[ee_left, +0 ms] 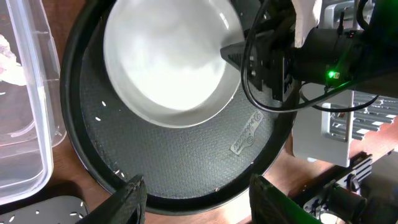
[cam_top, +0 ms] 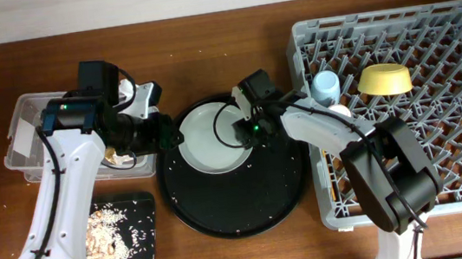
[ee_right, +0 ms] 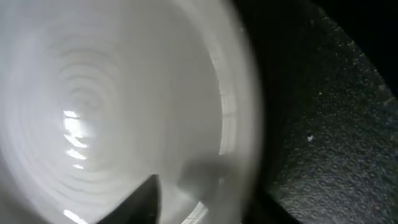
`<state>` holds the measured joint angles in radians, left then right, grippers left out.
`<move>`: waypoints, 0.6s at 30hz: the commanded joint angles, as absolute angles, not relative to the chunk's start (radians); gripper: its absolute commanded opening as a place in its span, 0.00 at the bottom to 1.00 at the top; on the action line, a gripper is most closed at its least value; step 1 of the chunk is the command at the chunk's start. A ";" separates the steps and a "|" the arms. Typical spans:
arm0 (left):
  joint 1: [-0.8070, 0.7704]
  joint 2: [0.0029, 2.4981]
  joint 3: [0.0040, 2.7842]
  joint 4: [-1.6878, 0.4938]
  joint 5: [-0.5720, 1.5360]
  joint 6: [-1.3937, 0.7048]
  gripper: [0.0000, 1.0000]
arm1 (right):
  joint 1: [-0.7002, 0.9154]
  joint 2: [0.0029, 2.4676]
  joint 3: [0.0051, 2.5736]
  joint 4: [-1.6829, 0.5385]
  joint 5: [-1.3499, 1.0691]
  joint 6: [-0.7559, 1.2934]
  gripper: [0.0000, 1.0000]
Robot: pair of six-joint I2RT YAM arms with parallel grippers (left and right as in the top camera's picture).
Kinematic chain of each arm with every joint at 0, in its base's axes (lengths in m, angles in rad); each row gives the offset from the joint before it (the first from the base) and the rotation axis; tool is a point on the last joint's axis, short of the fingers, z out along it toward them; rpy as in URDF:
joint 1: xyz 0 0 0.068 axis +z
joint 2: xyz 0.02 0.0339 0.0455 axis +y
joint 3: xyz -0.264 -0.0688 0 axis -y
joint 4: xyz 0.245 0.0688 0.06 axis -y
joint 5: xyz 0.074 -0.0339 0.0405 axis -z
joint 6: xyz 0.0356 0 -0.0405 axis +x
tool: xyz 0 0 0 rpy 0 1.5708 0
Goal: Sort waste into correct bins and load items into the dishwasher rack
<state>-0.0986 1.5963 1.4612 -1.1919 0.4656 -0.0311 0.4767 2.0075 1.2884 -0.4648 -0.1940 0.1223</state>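
Observation:
The pale grey-blue plate lies on the large round black tray; it also shows in the left wrist view and the right wrist view. My right gripper is open, its fingers either side of the plate's right rim. My left gripper is open and empty over the round tray's left edge. The blue cup and yellow bowl stand in the grey dishwasher rack. A pale pinkish cup is partly hidden by my right arm.
The clear tub stands at the far left with a white napkin in it. The small black tray at the front left holds beige food scraps. A few crumbs lie on the round tray.

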 commanded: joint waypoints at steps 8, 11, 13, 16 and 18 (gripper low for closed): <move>-0.098 1.597 1.453 -1.190 0.463 -0.034 0.99 | 0.296 1.393 1.297 -0.728 -0.021 0.039 0.04; -0.098 1.597 1.453 -1.190 0.463 -0.034 0.99 | 0.146 1.085 1.297 -0.833 0.205 -0.153 0.04; -0.098 1.597 1.453 -1.190 0.463 -0.034 0.99 | 0.069 0.990 1.296 -0.834 0.446 -0.258 0.04; -0.098 1.597 1.453 -1.190 0.463 -0.034 0.99 | -0.045 1.063 1.296 -0.761 0.876 -0.307 0.04; -0.098 1.597 1.453 -1.190 0.463 -0.034 0.99 | -0.074 1.163 1.296 -0.659 1.029 -0.307 0.04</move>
